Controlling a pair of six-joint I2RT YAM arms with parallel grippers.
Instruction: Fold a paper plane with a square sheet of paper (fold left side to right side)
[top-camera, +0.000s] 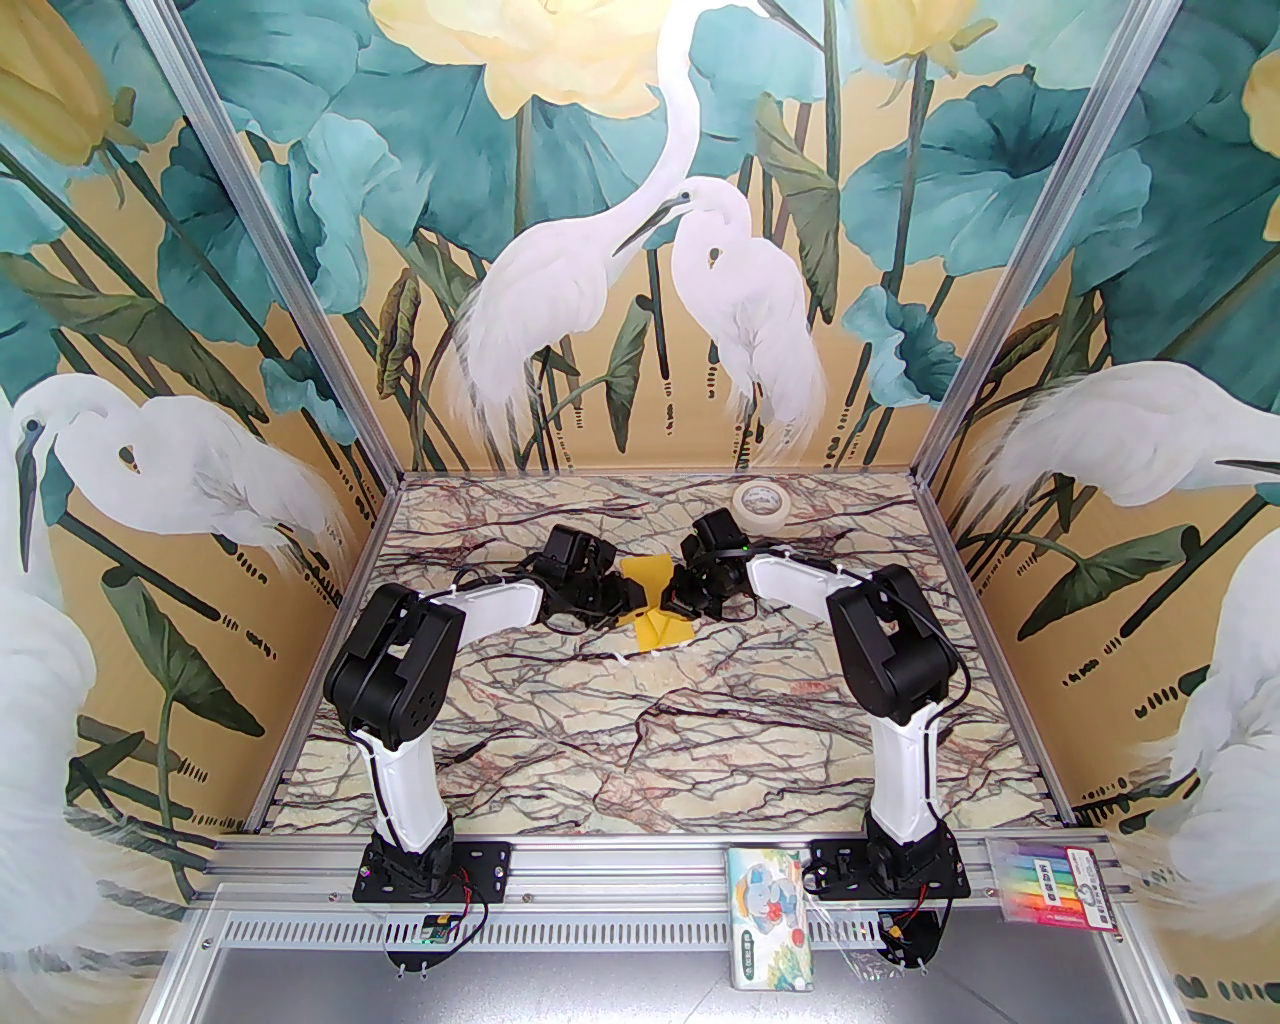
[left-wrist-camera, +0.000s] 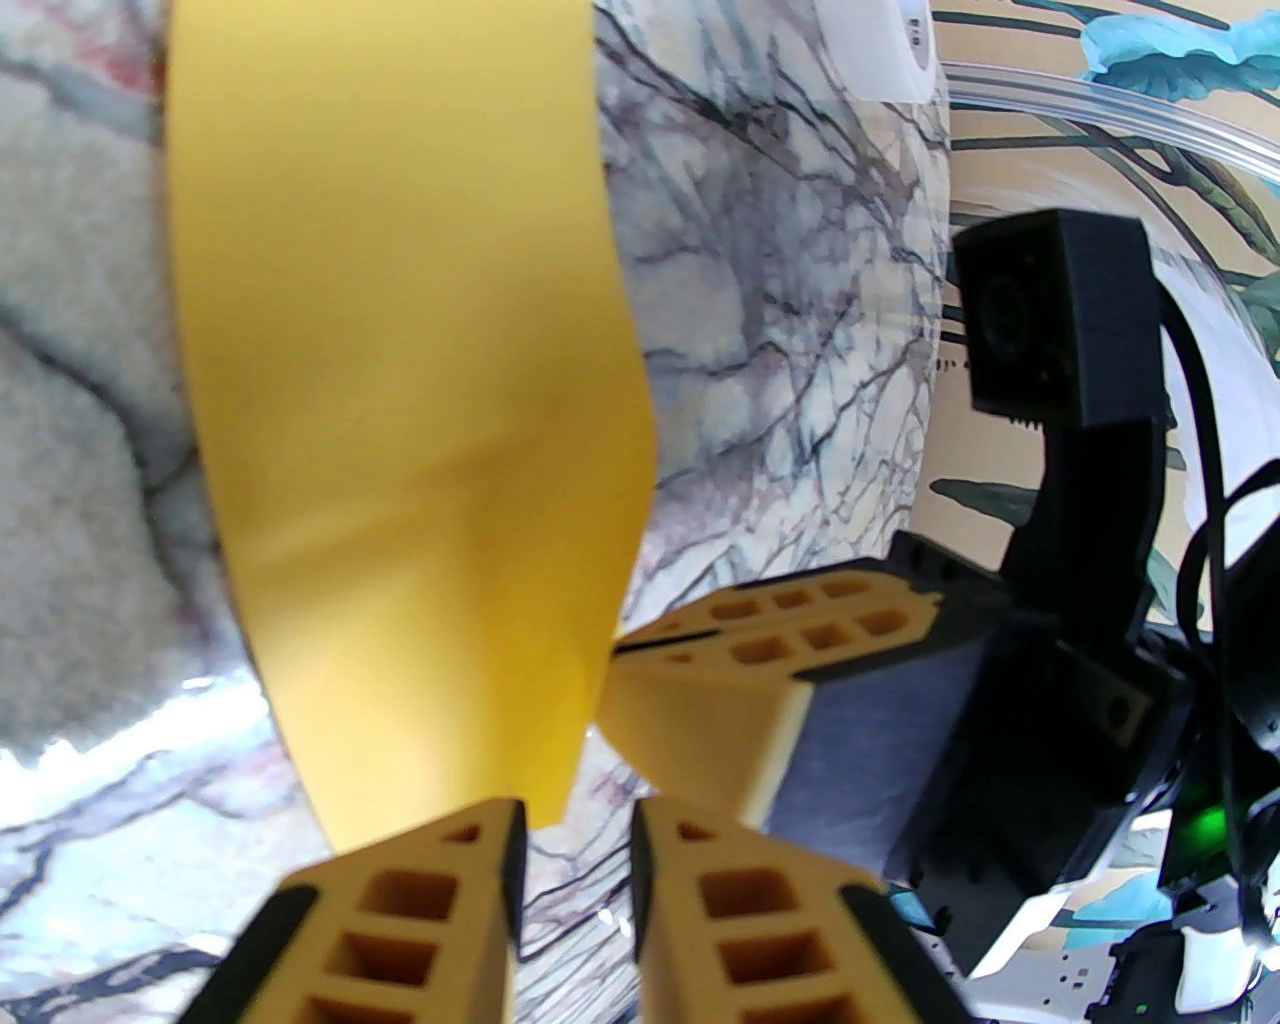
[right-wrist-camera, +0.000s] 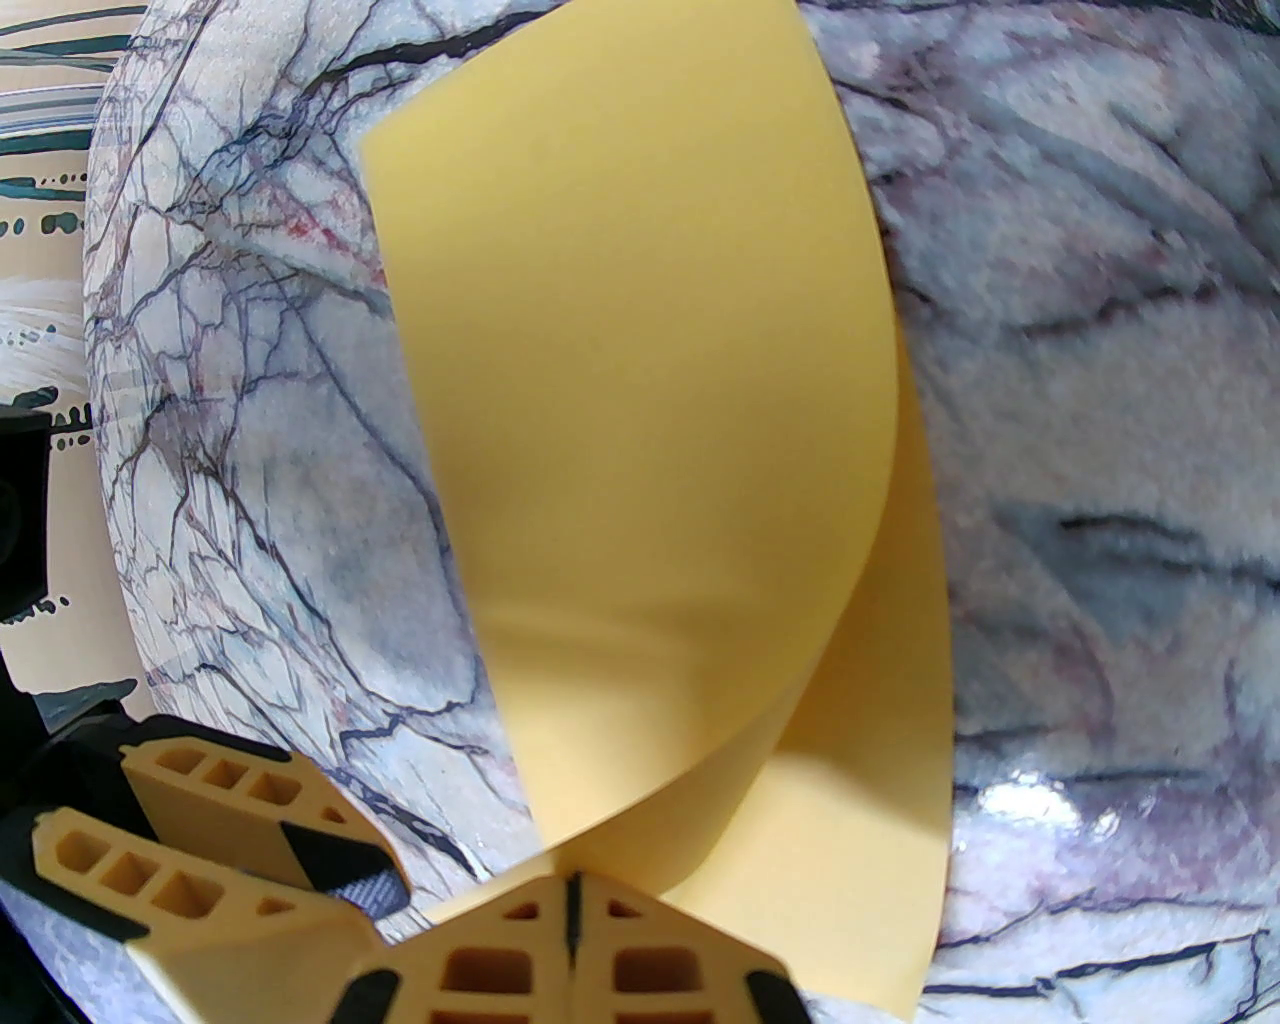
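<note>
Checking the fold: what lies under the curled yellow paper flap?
The lower layer of the thin yellow square paper sheet shows, above the veined marble table; table beneath is covered.

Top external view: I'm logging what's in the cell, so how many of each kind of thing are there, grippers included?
Yellow paper sheet: 1
Tape roll: 1
Printed pack: 1
Marker pack: 1
Grippers: 2, left gripper and right gripper
Total: 6

White arm links; black joints, black cables; yellow latticed fingers, black-edged.
</note>
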